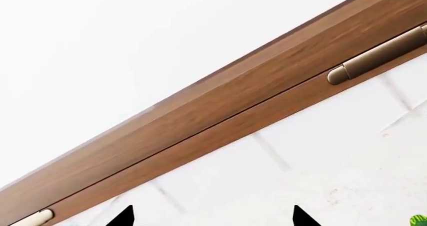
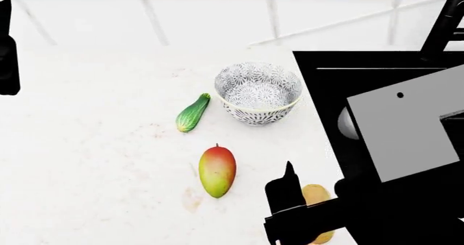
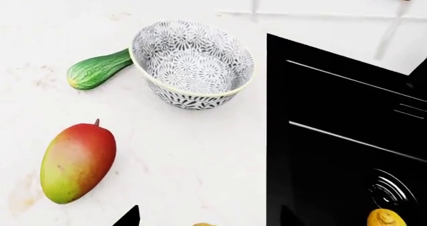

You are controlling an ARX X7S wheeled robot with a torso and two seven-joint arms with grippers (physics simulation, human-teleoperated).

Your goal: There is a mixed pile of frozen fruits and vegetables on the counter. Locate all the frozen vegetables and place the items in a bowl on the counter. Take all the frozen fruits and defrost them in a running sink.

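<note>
The patterned bowl (image 2: 257, 93) (image 3: 193, 65) stands empty on the white counter (image 2: 94, 147), close to the black sink (image 2: 362, 71). A green cucumber-like vegetable (image 2: 193, 112) (image 3: 99, 68) lies just beside the bowl. The red-to-green mango (image 2: 217, 170) (image 3: 78, 162) lies nearer me. My right gripper (image 2: 315, 184) (image 3: 210, 218) is open, its fingers still well above the tan potato (image 2: 317, 195), which the arm partly hides. A yellow lemon (image 3: 385, 218) sits in the sink near the drain. My left gripper (image 1: 213, 217) is open and empty, raised at the far left.
A black faucet (image 2: 446, 22) rises behind the sink. A wooden wall cabinet (image 1: 220, 100) with brass handles (image 1: 377, 58) hangs above the tiled back wall. My right arm's grey link (image 2: 402, 128) covers part of the basin.
</note>
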